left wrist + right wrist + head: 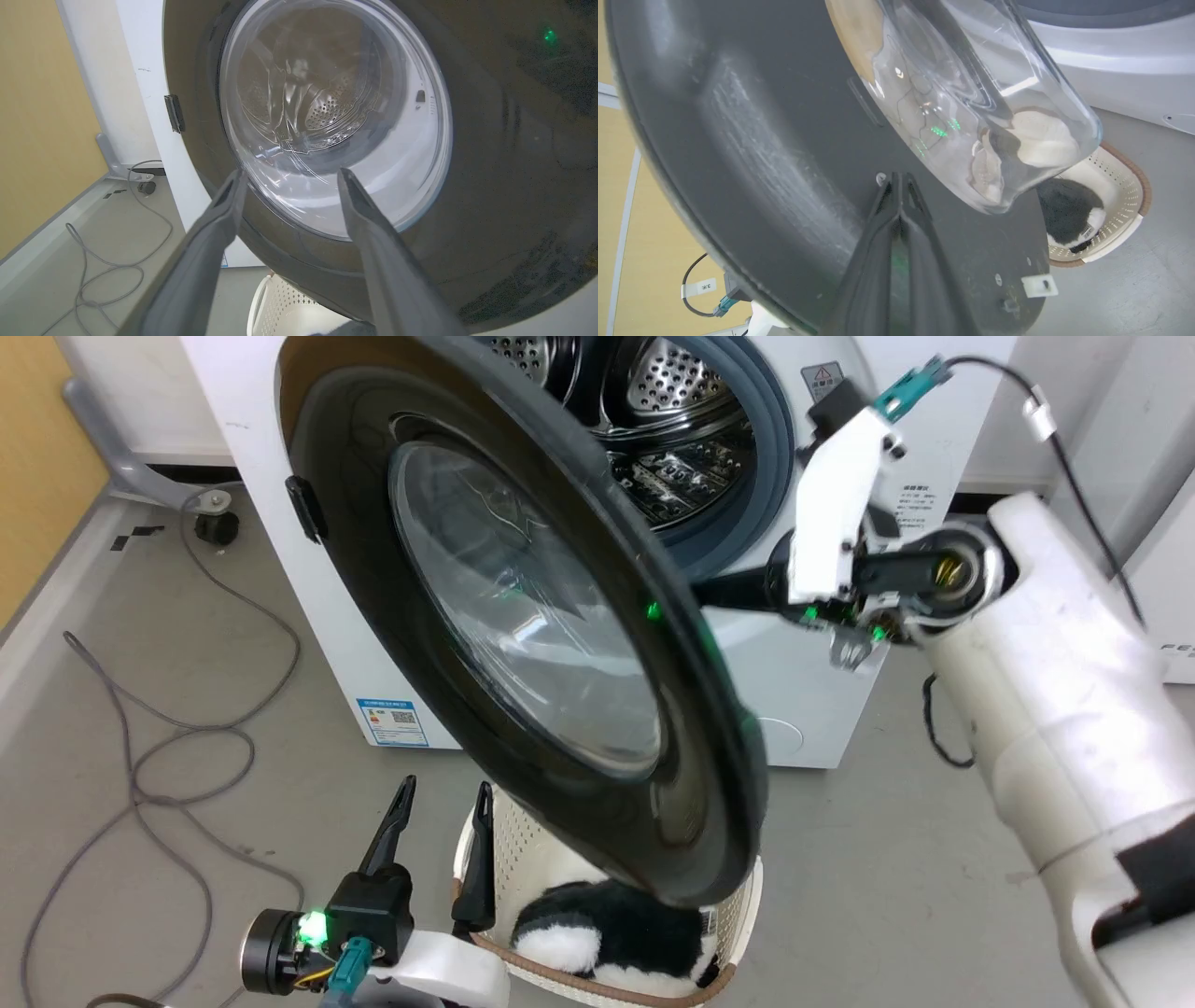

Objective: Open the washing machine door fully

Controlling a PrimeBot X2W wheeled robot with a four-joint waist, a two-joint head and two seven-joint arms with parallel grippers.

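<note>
Touching washing machine door [523, 616], right pincer [899, 179]

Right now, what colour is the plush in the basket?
Black and white; the plush toy shows best in the head view.

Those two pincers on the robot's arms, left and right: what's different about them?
The left pincer has its fingers spread apart; the right pincer has its closed together. The left pincer hangs free in front of the door, on its outer side, holding nothing; the right pincer reaches behind the door, tips against its dark inner side. Both have two long dark fingers.
</note>
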